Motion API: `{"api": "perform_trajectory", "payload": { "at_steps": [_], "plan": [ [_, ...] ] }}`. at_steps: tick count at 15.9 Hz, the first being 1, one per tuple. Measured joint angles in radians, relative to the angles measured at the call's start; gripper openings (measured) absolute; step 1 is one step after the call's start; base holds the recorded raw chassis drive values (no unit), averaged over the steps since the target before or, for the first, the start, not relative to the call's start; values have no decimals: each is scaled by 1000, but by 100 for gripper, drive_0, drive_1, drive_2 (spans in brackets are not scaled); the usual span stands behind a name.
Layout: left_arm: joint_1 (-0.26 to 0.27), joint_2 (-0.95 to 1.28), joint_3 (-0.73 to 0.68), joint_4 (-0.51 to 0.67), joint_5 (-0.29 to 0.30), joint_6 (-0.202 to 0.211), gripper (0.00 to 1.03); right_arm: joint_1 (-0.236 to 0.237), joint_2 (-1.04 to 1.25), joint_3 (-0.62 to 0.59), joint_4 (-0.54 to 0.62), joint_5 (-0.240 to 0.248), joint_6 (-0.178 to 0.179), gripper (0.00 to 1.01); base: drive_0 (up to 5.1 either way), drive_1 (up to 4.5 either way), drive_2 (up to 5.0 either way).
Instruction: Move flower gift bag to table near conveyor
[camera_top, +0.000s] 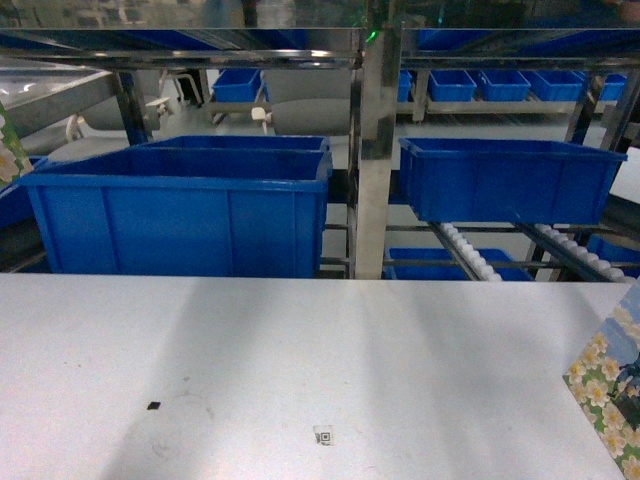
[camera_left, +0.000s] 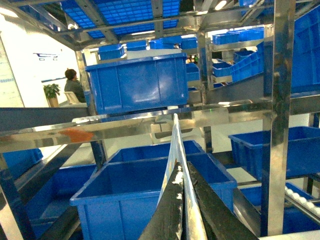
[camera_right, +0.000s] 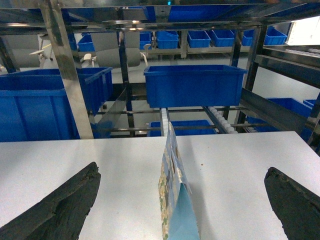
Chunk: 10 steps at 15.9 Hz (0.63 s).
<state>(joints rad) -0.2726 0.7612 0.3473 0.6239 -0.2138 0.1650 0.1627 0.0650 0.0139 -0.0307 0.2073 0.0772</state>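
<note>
A flower gift bag (camera_right: 172, 200) stands edge-on on the white table (camera_right: 100, 150), folded thin, with daisy print and a light blue inside. My right gripper (camera_right: 182, 169) is open, its dark fingers (camera_right: 65, 205) far apart on either side of the bag and not touching it. The head view shows this bag (camera_top: 610, 390) at the table's right edge. My left gripper (camera_left: 182, 172) is raised in front of the racking and shut on the thin edge of a second bag (camera_left: 175, 145). A strip of its flower print (camera_top: 8, 150) shows at the head view's left edge.
Behind the table (camera_top: 300, 370) stands steel racking (camera_top: 365, 150) with the conveyor's white rollers (camera_top: 470, 255) sloping at the right. A large blue bin (camera_top: 180, 210) sits at the left and a smaller one (camera_top: 505, 180) on the rollers. A small code mark (camera_top: 323, 435) lies on the tabletop.
</note>
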Motion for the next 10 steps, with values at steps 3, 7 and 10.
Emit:
{"api": "perform_trajectory", "payload": {
  "at_steps": [3, 7, 10],
  "plan": [
    [-31, 124, -42, 128, -19, -8, 2, 0, 0, 0, 0, 0, 0, 98, 0, 0, 0],
    [12, 452, -45, 472, -65, -42, 2, 0, 0, 0, 0, 0, 0, 98, 0, 0, 0],
    [21, 637, -18, 603, -74, -71, 2, 0, 0, 0, 0, 0, 0, 98, 0, 0, 0]
  ]
}}
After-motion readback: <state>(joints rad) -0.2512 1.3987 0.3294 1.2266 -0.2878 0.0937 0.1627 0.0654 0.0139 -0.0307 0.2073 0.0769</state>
